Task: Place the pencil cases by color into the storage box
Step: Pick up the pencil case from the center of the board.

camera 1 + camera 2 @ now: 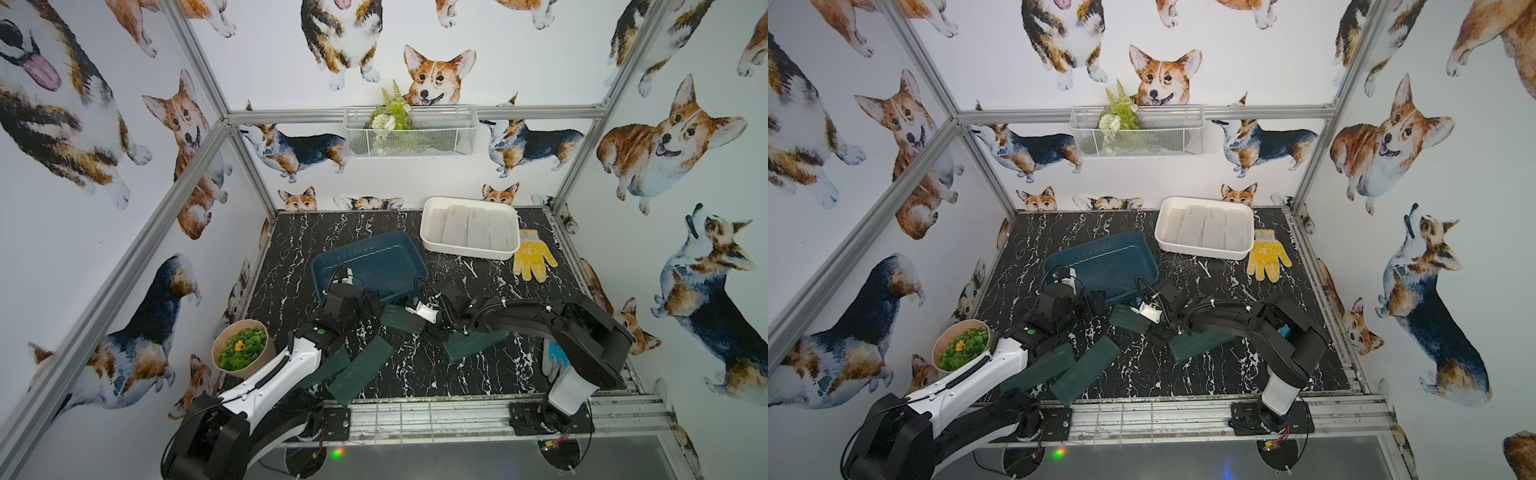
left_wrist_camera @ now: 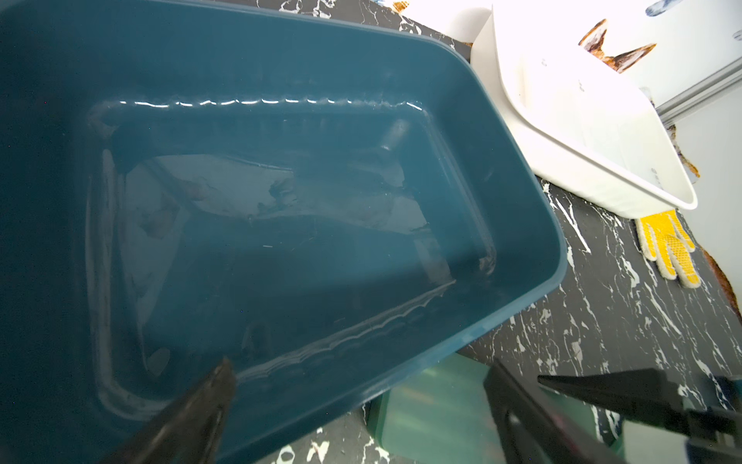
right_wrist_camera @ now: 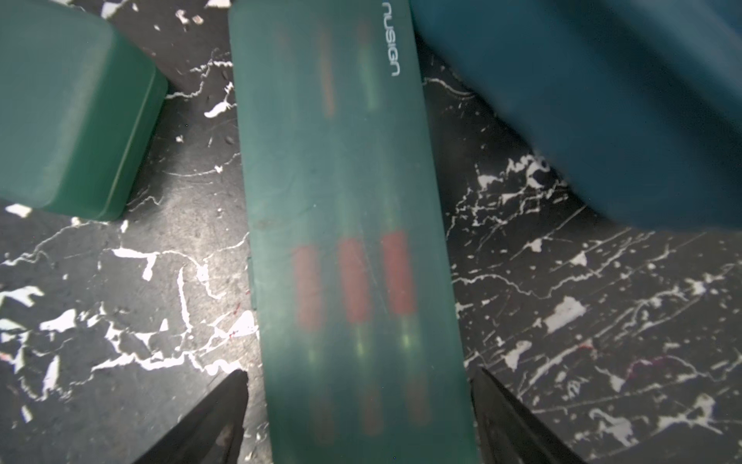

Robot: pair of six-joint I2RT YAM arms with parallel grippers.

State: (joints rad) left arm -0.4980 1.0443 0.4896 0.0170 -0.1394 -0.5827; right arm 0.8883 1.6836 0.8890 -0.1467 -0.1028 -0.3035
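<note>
Pencil case (image 3: 349,201), dark green, lies flat on the black marbled table (image 3: 562,321) with the right gripper (image 3: 360,370) set astride its narrow width. In the right wrist view a finger stands on each long side, a sliver clear of the edge, so the jaws are parted and nothing is clamped yet. Looking on, I judge it a stiff shell that will not give under the fingers, and light to lift. Its frosted skin looks smooth enough to slide in a weak pinch. Blurred red and green shapes show through the lid, probably pens, which could shift and tip it if it is taken near one end. A hold across the narrow width near mid-length seems safest. How far along the case the fingers now sit I cannot tell. A second green case (image 3: 68,108) lies just beside it without touching, and the blue storage box (image 3: 602,100) is close on the other side. The left gripper (image 2: 361,361) hangs over that box's near rim, spread wide and empty, and the box holds nothing. Nearer the left arm's base, a third green case (image 1: 361,370) and a fourth green case (image 1: 332,365) lie together. At the far side, the white box (image 1: 428,232) already holds the white cases (image 1: 478,228) in a row, and a yellow glove (image 1: 532,257) lies beside it.
</note>
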